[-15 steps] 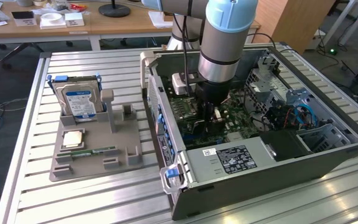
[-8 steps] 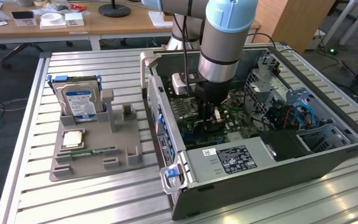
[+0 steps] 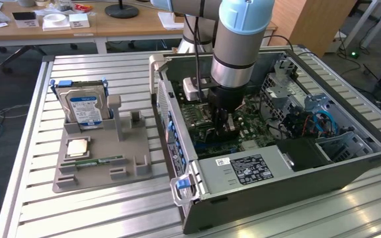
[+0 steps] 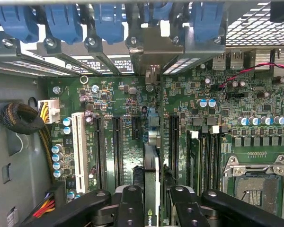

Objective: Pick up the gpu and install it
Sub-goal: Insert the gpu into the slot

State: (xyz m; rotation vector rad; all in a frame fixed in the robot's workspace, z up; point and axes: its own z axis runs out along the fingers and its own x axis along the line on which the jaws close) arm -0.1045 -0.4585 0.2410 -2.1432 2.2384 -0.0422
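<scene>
Jaws part open around the gpu (image 4: 150, 189), one finger (image 4: 131, 208) at each flat side of the card, which stands on its edge between them. Card runs straight out from my gripper (image 4: 151, 208) toward the blue slot latches (image 4: 104, 21) at the case's rear wall. Its lower edge sits down among the long black expansion slots (image 4: 117, 149) of the motherboard (image 4: 203, 118); I cannot tell whether it is seated or just touching. White slot (image 4: 78, 151) lies a few slots over on one side, the memory sticks (image 4: 195, 161) and the open CPU socket (image 4: 258, 182) on the other side.

Exterior view: my arm (image 3: 240, 44) comes down from above into the open computer case (image 3: 277, 148), gripper (image 3: 225, 130) low over the green board, near the middle of the case. Gpu itself is mostly hidden behind my wrist there. Power supply with its white label (image 3: 247, 168) is just beside me, toward the near case wall.

Off the case, to the exterior view's left, a grey parts holder (image 3: 104, 163) stands on the slatted metal table (image 3: 45, 208). Hard drive (image 3: 85, 106) with blue-white label stands upright in its back slot, a small green memory stick (image 3: 97, 161) lies flat on it, and a square chip (image 3: 78, 146) lies beside that. Holder is well apart from me. Wooden desk (image 3: 111, 25) with clutter runs along the back.
</scene>
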